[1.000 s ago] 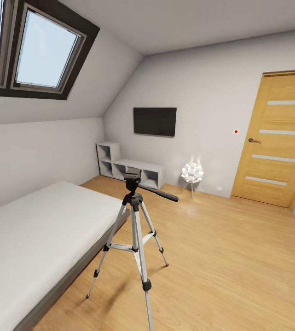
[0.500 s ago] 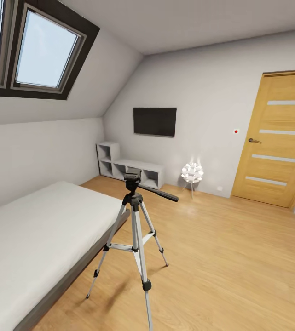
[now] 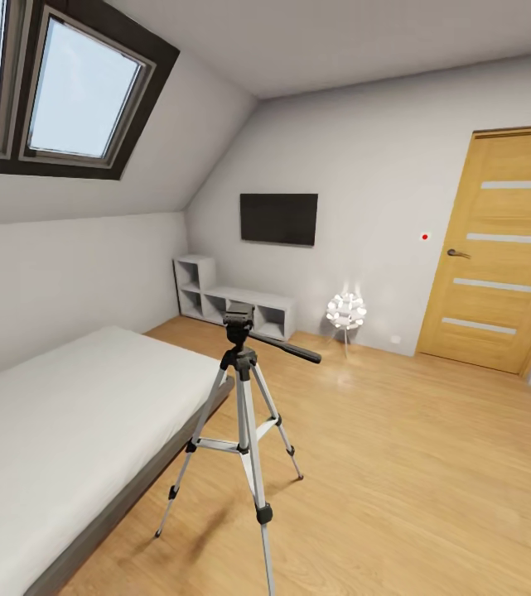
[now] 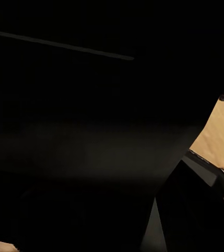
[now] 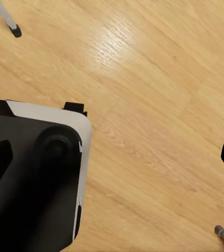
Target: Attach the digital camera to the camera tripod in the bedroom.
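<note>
Bedroom: bed [image 3: 58, 414] along the left wall, wood floor [image 3: 422, 463] open to the right, door [image 3: 497, 248] far right, TV [image 3: 279, 218] on the back wall with a low shelf unit [image 3: 232, 305] under it, small lit lamp [image 3: 346, 312] beside that.

Tripod [image 3: 244, 414] stands just beside the bed edge, upright, legs spread, head [image 3: 238, 319] bare, pan handle [image 3: 286, 348] sticking out to the right. Nothing mounted on it.

Camera: can't locate it. The left wrist view is nearly black; something dark sits right against the lens, can't tell what it is. Fingers on both arms: can't tell how open they are or whether either has hold of anything.

Right wrist view looks down at the floor, the robot base [image 5: 33, 184] and tripod feet [image 5: 15, 30] close by.

Risks, as I judge them:
- Base is near the tripod legs. Any roll forward or turn could clip a foot and tip the tripod onto the bed or floor.
- Pan handle juts into the approach side; an arm coming down on the head could snag it and swing the head.
- Thin legs, light stand: pressing the camera down off-centre likely shoves it instead of seating.
</note>
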